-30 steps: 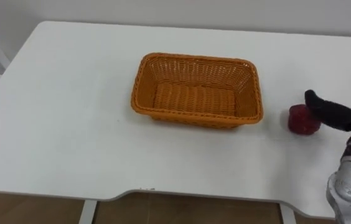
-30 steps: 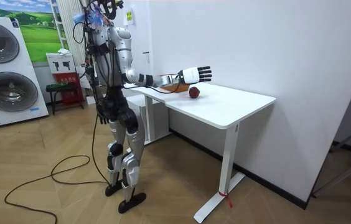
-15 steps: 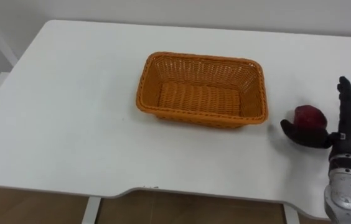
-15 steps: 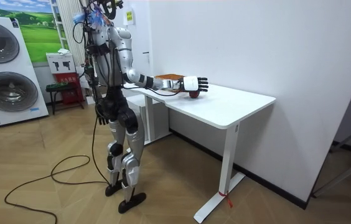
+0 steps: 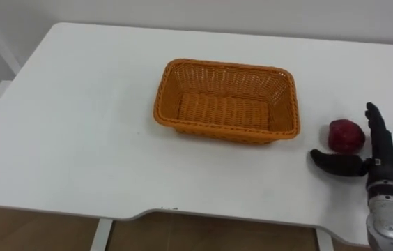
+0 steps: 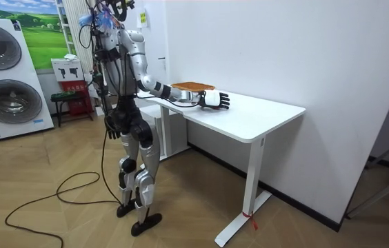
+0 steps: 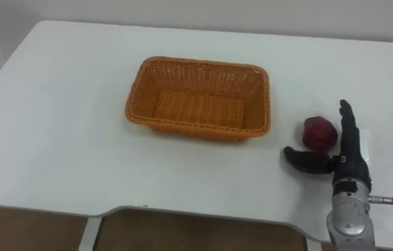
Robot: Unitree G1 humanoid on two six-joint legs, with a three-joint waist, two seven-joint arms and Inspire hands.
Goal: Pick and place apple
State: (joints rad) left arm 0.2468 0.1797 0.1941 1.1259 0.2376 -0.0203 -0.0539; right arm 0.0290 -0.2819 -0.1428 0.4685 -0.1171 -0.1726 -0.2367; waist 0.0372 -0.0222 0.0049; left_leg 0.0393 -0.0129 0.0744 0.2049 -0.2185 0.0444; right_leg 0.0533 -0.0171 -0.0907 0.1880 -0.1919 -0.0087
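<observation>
Right hand [image 5: 380,162] spread open, empty; apple [image 5: 344,134] between thumb and fingers. Risk: closing thumb knocks apple rolling across counter [image 5: 78,125]; shallow grip slips before basket [image 5: 217,132].

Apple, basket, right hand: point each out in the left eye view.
apple [image 5: 344,135], left eye view, middle of its red skin.
basket [image 5: 219,132], left eye view, near outer wall.
right hand [image 5: 382,161], left eye view, palm.

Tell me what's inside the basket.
Nothing: the basket shows only its bare woven floor. The near wall hides a thin strip. The apple lies outside, by the right hand.
</observation>
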